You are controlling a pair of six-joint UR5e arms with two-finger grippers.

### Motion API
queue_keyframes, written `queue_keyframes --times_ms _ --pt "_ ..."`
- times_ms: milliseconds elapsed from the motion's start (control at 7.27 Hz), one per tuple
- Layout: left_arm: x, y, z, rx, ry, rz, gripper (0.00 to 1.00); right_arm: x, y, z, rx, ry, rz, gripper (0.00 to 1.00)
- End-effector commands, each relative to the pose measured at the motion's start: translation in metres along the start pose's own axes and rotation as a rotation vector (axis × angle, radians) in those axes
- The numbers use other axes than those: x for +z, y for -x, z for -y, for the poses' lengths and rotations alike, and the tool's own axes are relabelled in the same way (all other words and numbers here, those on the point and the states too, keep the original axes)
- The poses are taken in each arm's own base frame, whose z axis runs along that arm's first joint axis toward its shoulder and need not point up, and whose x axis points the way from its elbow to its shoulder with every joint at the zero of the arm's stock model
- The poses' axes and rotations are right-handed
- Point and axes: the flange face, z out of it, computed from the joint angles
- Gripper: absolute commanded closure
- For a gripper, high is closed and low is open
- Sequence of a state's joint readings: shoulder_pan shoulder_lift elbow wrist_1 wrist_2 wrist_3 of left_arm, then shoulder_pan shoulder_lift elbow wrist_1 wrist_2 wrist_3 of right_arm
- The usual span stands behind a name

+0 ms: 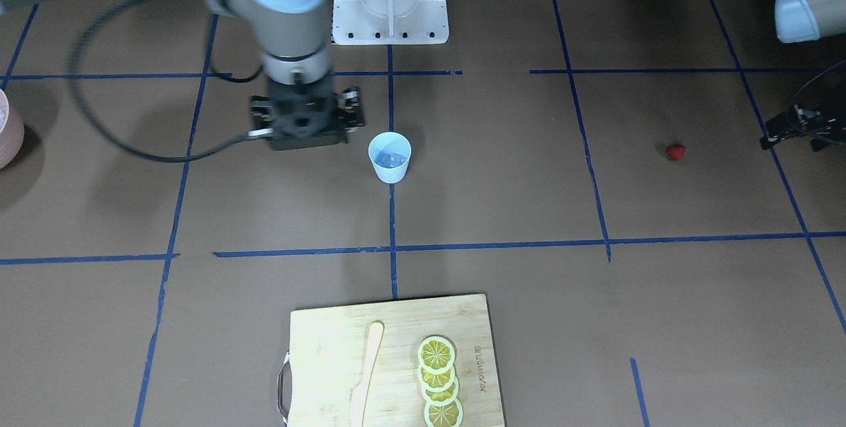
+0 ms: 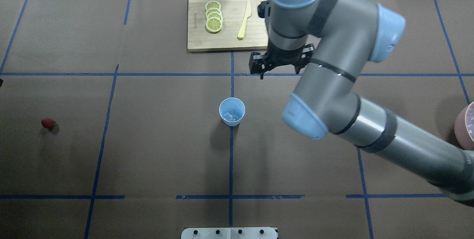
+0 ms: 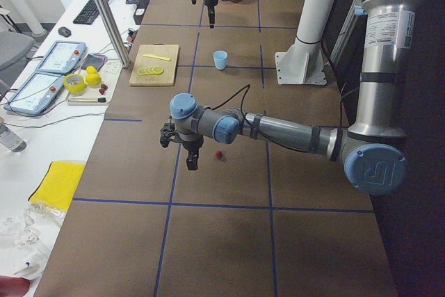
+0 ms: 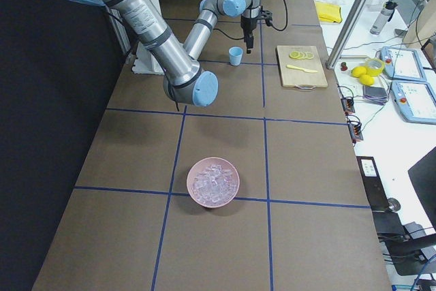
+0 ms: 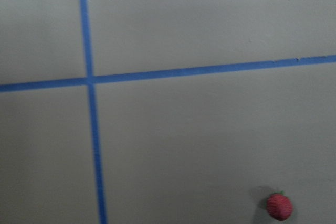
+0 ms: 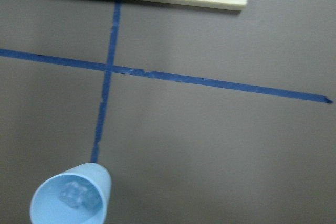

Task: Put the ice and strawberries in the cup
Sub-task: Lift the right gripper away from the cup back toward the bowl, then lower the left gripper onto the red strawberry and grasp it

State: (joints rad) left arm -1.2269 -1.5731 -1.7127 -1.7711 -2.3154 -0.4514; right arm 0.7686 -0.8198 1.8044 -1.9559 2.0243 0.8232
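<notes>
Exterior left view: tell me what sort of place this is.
Most likely a robotics lab workcell: two robot arms at a table gridded with blue tape, teach pendants on the side bench, and a keyboard beyond them.

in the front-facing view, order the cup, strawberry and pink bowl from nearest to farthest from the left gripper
From the left gripper:
1. strawberry, close by on the robot's left.
2. cup, mid-table.
3. pink bowl, far end on the robot's right.
</notes>
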Motion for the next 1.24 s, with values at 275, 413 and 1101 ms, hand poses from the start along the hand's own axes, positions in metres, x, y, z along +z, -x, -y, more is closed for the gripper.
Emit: queue_keyframes --times_ms 275,413,1101 --pt "0.075 -0.067 -0.046 -0.098 -0.055 0.012 0.00 -0.026 -0.224 0.013 -0.177 0.007 -0.024 0.00" --pt "0.083 -0.078 -0.051 -0.117 -0.050 0.001 0.00 -0.029 -0.257 0.013 -0.207 0.008 -0.043 0.00" --pt "0.117 -0.100 -0.068 -0.115 -0.061 0.003 0.01 -0.030 -0.345 -0.002 -0.223 0.040 -0.017 0.00"
